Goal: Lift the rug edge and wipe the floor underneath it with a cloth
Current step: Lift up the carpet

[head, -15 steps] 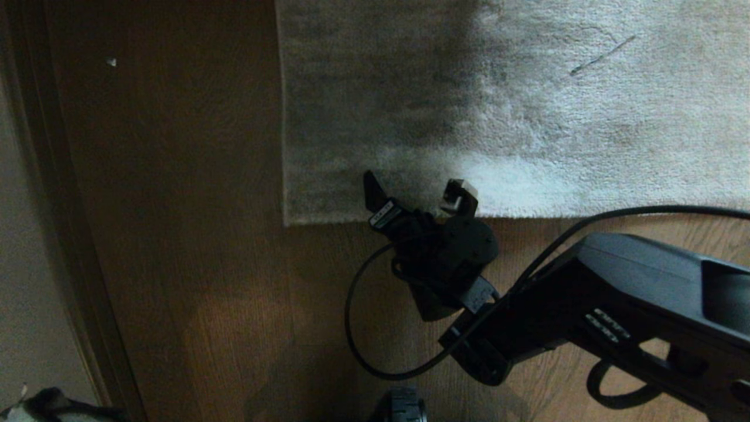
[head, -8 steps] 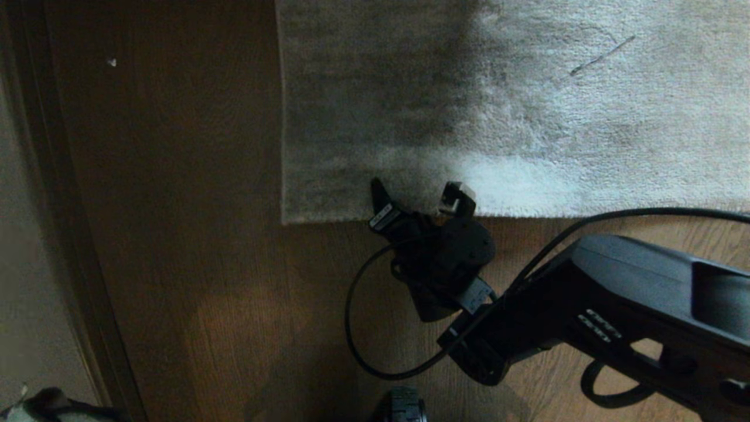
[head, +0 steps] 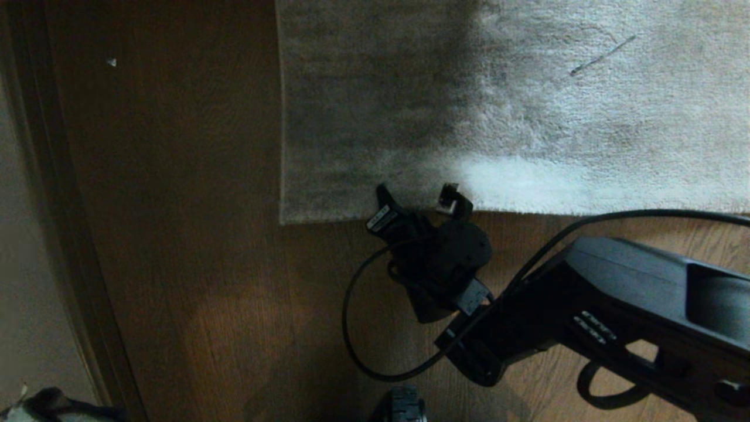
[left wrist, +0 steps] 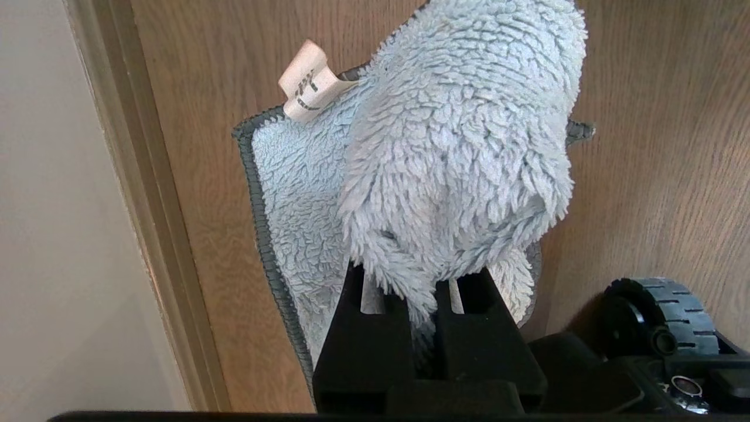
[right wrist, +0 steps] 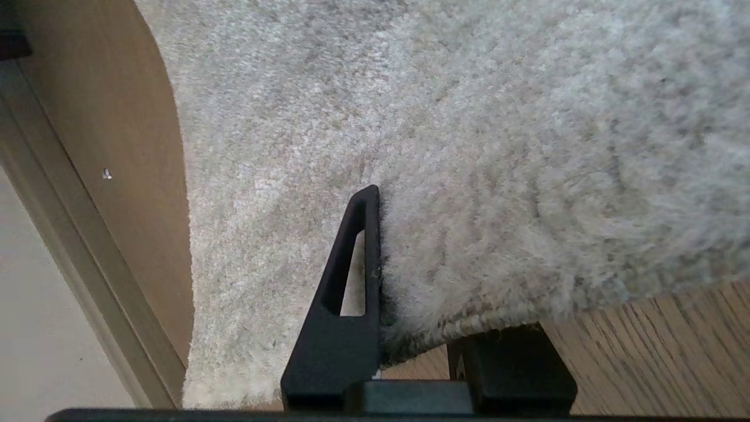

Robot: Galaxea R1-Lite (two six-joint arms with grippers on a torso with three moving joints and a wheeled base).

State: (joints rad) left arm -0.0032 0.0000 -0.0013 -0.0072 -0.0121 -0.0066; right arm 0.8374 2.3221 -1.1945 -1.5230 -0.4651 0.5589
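Observation:
The light grey shaggy rug (head: 527, 117) fills the upper head view, its rug edge (head: 539, 211) and square corner (head: 282, 220) lying on the brown plank floor (head: 176, 234). My right gripper (head: 417, 198) sits at that edge, a little in from the corner. In the right wrist view the right gripper (right wrist: 422, 281) is shut on the rug edge (right wrist: 486, 319), one finger (right wrist: 351, 281) on the pile and the other under the border. My left gripper (left wrist: 430, 293) is shut on the fuzzy pale blue-grey cloth (left wrist: 457, 146), which hangs over the floor (left wrist: 656, 146).
A skirting board and pale wall (head: 35, 234) run along the left. A black cable (head: 351, 328) loops by the right wrist. A base wheel (left wrist: 662, 316) shows beside the left gripper. A dark streak (head: 603, 55) marks the rug.
The right gripper's fingers have drawn together from wide open onto the rug edge, and the pile bunches between them. The arm has hardly moved.

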